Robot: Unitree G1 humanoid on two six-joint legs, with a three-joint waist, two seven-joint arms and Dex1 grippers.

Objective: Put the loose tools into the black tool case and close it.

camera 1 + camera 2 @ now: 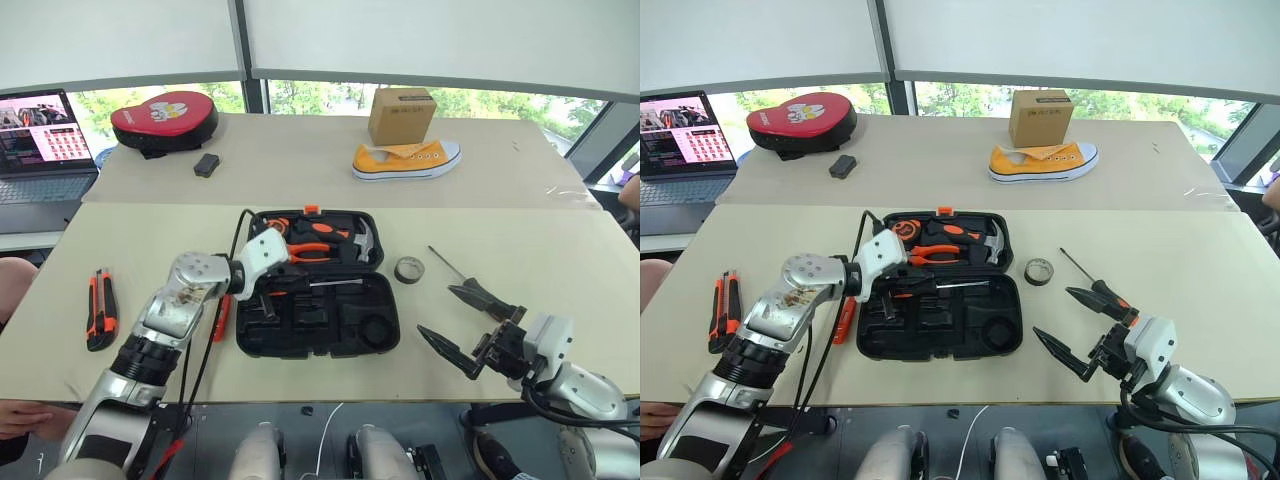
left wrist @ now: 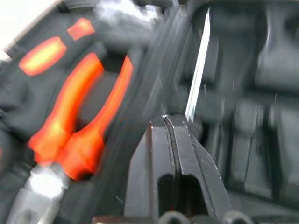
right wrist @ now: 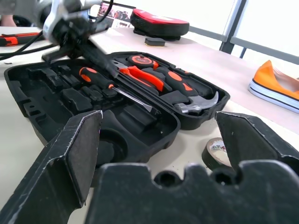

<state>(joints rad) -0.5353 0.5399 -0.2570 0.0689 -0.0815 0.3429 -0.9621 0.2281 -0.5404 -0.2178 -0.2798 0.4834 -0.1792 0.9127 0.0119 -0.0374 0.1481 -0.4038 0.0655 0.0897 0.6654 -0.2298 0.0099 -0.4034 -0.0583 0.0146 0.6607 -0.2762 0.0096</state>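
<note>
Centre of the left eye view: the rounded black plastic tool case lies open, lid half toward the top of the frame. One black-and-orange-handled screwdriver lies inside along the hinge line, handle to frame left, shaft to frame right. The left gripper sits over that handle with its two fingers pressed together, nothing visibly between them; the left wrist view shows the steel shaft just beyond the fingertips.

Next candidates, judged: the small grey tape roll sits just right of the case, and a second dark-handled screwdriver lies past it, long axis running from upper left to lower right. The right gripper, jaws spread wide and empty, is the nearer hand to both.

Far left of frame: the orange-black utility knife, long axis top-to-bottom, nearer the left arm. A slim orange tester screwdriver lies just beside the case's left edge, partly behind the arm.

Count: screwdrivers two, tester one, knife one, tape roll one; four items outside the case.
</note>
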